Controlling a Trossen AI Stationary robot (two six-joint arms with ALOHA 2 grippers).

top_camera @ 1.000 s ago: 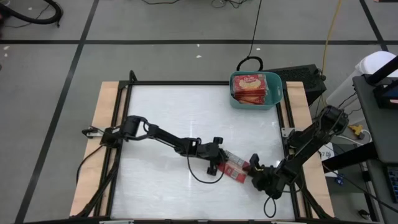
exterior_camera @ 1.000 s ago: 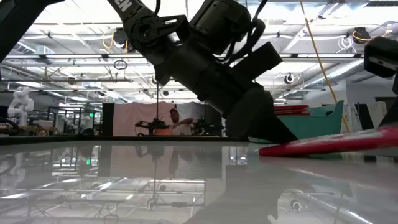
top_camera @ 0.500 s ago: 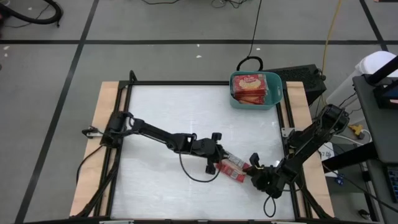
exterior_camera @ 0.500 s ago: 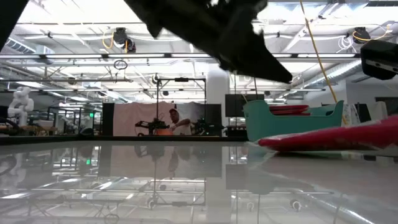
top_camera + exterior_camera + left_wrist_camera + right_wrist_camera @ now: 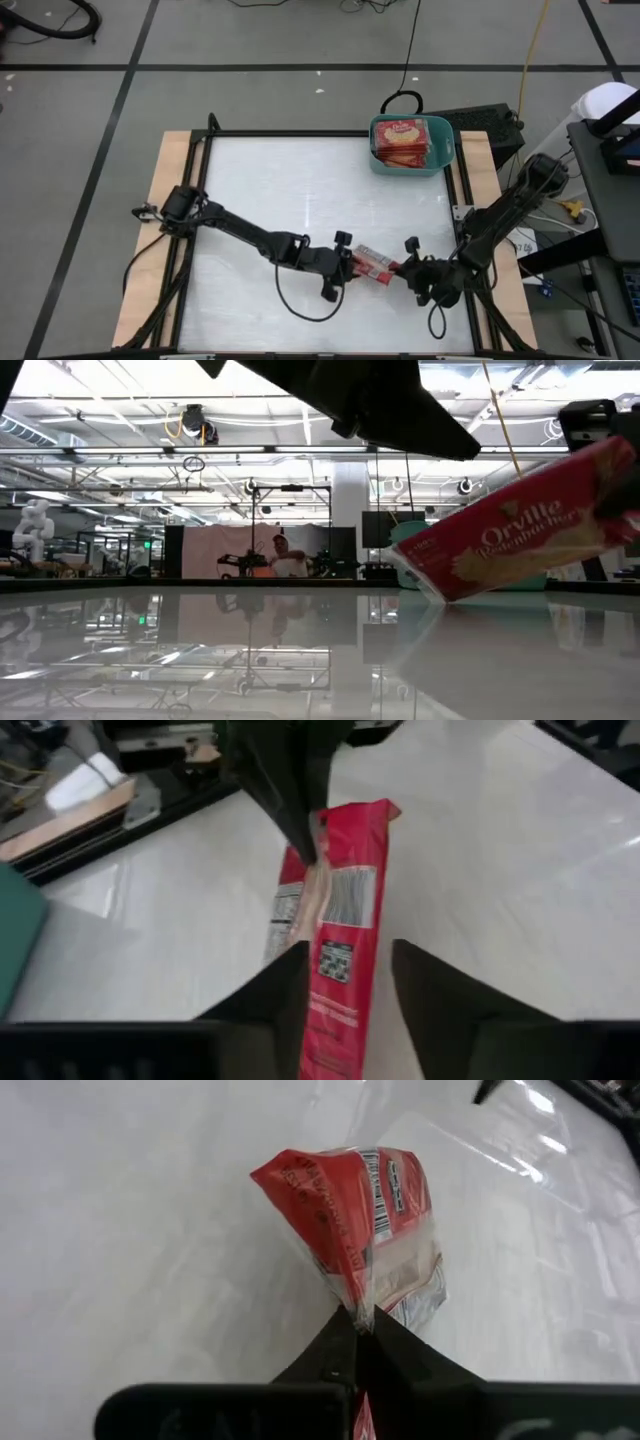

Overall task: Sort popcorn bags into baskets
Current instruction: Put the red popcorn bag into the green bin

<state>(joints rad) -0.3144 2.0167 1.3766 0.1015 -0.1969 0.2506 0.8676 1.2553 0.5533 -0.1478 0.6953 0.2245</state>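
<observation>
One red popcorn bag (image 5: 372,265) hangs tilted near the table's front right, its printed face toward the low view (image 5: 520,535). My right gripper (image 5: 405,269) is shut on its right end. My left gripper (image 5: 348,265) is open. Its fingers stand on either side of the bag's left end (image 5: 340,1010), with a gap showing at one finger. The teal basket (image 5: 445,150) stands at the far right corner with several red bags (image 5: 405,140) lying in it. My right gripper pinches the bag's wrapper edge (image 5: 362,1302) between its two fingers, near the bag's right end. The fingers slant down from the table's right side. The bag hangs tilted, its right end high. Its left corner (image 5: 432,592) is low over the table; whether it touches, I cannot tell.
A black box (image 5: 488,125) sits behind the basket, off the table's far right corner. The white tabletop (image 5: 290,190) lies bare between the arms and the basket. A black frame rail (image 5: 452,215) runs along the right edge.
The bag lay flat on the table; now its right end is raised and it is tipped up on its side in my right gripper, which has risen and rolled. My left gripper has risen and drawn a little toward the near edge.
</observation>
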